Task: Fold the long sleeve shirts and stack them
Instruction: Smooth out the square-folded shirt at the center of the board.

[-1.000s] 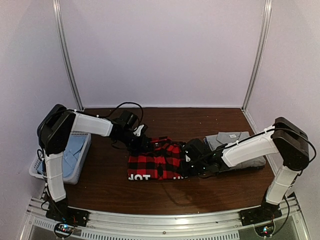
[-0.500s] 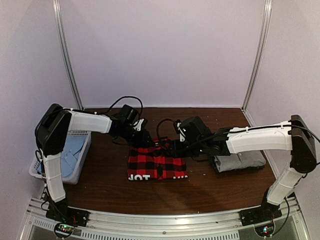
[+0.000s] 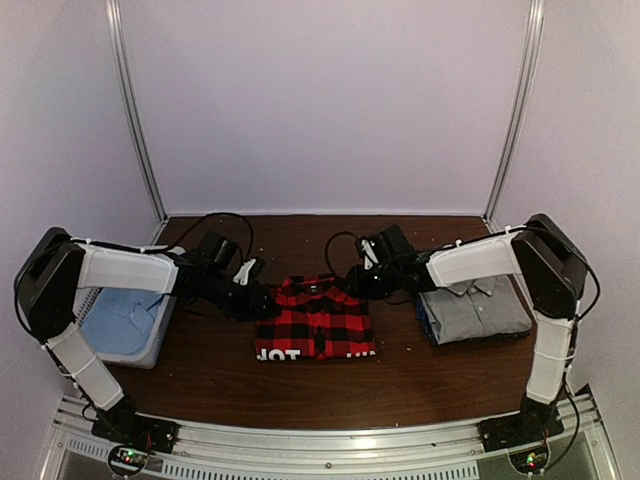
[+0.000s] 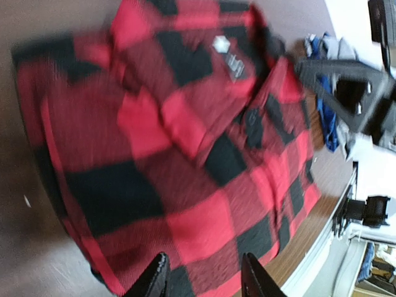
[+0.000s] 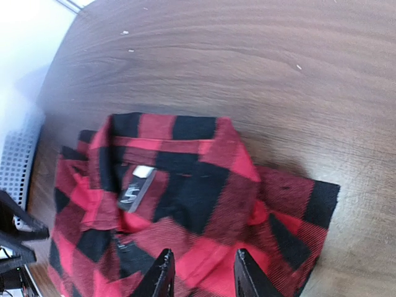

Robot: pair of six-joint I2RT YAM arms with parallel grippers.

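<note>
folded red-and-black flannel [image 3: 318, 318], collar up; left fingers [image 4: 154, 279] and right fingers [image 5: 162, 275] spread apart.

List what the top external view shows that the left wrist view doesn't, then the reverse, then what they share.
Only top external: the basket holding blue cloth at far left, and white letters on the red-and-black flannel at its near edge. Only left wrist: the small white neck label. Both: the flannel lying folded on the wooden table.
</note>
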